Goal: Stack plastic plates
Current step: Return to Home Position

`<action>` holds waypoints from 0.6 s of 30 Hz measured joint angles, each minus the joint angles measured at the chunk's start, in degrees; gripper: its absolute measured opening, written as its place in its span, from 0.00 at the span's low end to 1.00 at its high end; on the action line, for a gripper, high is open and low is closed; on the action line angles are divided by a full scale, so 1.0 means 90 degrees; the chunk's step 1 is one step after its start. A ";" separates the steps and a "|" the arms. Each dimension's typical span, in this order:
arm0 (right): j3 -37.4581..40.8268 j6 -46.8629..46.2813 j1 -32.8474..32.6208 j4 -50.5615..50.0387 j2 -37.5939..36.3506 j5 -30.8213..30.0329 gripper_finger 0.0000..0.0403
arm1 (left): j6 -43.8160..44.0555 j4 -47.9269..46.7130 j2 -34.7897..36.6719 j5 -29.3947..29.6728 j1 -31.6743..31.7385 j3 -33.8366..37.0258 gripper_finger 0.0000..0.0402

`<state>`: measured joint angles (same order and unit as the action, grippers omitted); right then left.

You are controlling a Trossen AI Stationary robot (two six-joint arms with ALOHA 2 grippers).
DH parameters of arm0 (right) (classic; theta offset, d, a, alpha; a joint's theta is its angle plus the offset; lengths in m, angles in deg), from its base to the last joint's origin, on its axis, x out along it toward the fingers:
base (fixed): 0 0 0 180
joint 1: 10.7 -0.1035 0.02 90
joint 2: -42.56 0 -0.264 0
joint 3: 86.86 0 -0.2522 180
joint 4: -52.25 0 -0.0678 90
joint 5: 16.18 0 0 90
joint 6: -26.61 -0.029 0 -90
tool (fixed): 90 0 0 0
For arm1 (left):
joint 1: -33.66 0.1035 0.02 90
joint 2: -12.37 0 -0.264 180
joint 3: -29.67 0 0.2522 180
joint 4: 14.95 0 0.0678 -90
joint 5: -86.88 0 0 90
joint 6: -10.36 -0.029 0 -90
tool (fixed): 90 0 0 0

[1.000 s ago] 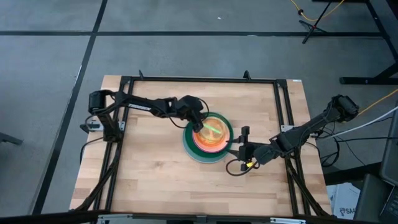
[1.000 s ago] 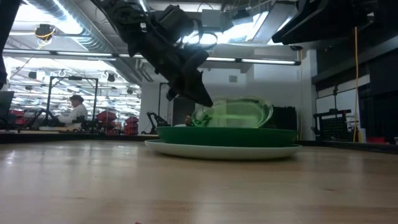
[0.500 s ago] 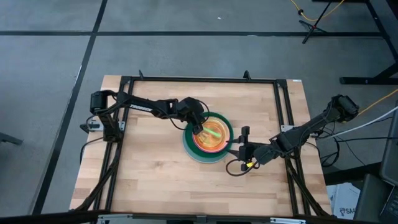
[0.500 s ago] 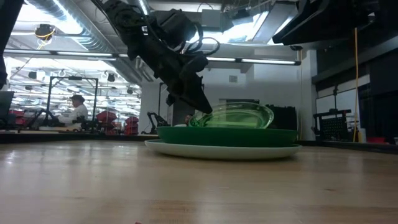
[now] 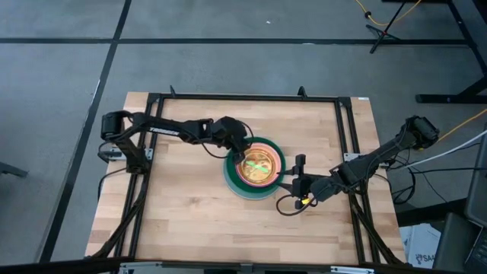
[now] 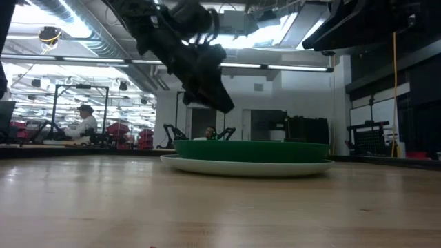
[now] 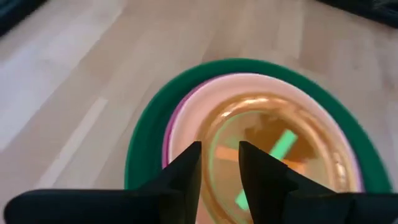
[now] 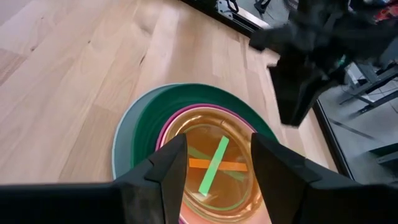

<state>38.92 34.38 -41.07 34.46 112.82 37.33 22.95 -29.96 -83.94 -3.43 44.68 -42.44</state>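
The plastic plates sit in one stack (image 5: pixel 257 167) at mid-table. A light blue plate (image 6: pixel 248 166) is at the bottom and a dark green one (image 6: pixel 251 149) lies on it. Magenta, pale and orange plates nest inside, with a translucent lime plate (image 7: pixel 273 149) on top, lying flat. My left gripper (image 5: pixel 243 150) hovers open just above the stack's far-left rim (image 7: pixel 219 167) and holds nothing. My right gripper (image 5: pixel 295 180) waits open, high by the stack's right side (image 8: pixel 217 165).
Bare wooden tabletop (image 5: pixel 190 205) surrounds the stack on all sides. A black frame (image 5: pixel 243 97) runs along the table's edges. My left arm (image 8: pixel 311 56) reaches over the stack's far side. A person (image 6: pixel 83 122) sits far off in the room behind.
My left gripper lowered a tilted translucent lime plate onto the stack and let it go. The plate now lies flat, sunk inside the green rim. The gripper has since risen and drawn back a little toward the table's far-left.
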 joint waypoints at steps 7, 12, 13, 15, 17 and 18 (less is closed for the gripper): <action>0.0001 -0.0009 0.0002 0.0123 0.0000 -0.0001 0.43 | -0.0965 -0.0037 0.0625 0.0189 -0.0857 0.0177 0.25; 0.0001 -0.0008 0.0001 0.0116 0.0000 0.0001 0.43 | -0.1397 0.0917 0.1085 0.0438 -0.1590 0.0902 0.25; 0.0001 -0.0036 0.0000 0.0140 0.0000 0.0000 0.43 | -0.1485 0.1198 0.1194 0.0443 -0.1694 0.1099 0.25; 0.0001 -0.0073 0.0002 0.0136 0.0000 0.0002 0.43 | -0.1626 0.1785 0.1411 0.0443 -0.1865 0.1536 0.25; 0.0001 -0.0073 0.0002 0.0158 0.0000 0.0000 0.43 | -0.1645 0.2391 0.1623 0.0449 -0.1944 0.1990 0.25; 0.0001 -0.0073 0.0002 0.0158 0.0000 0.0001 0.43 | -0.1644 0.2694 0.1758 0.0455 -0.1947 0.2223 0.25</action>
<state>38.93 33.73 -41.05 35.88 112.82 37.34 8.15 -5.71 -68.12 0.66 27.16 -22.43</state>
